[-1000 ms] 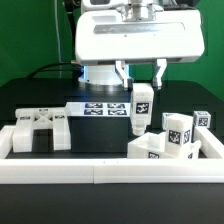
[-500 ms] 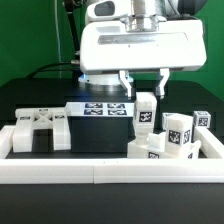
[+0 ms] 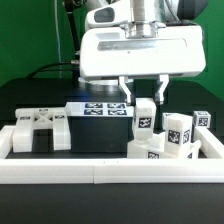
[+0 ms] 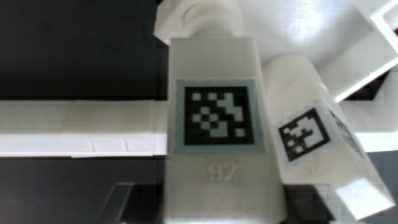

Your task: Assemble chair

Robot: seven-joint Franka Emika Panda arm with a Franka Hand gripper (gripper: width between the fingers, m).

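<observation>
Your claw (image 3: 143, 98) is pinching a white tagged bar (image 3: 143, 118) by its upper end. There is one finger on each side, and the bar hangs roughly upright with its tag facing the exterior camera. You will find the bar over the left end of the cluster of chair blocks (image 3: 176, 135) at the exterior view's right. Its lower end is near the front block's top, but neither view lets you tell whether they touch.

In the wrist view the bar runs down the middle of the frame with its tag toward the lens, and another tagged part (image 4: 306, 132) lies close beside it at an angle.

On the exterior view's left, a flat slab (image 3: 38, 130) with open cut-outs lies on the black bench (image 3: 35, 95), well apart from the claw. The marker board (image 3: 100, 108) lies flat on the bench — farther back, between the slab and the held bar. A plain white border rail (image 3: 100, 172) runs across the front, with the slab and the blocks behind it.
</observation>
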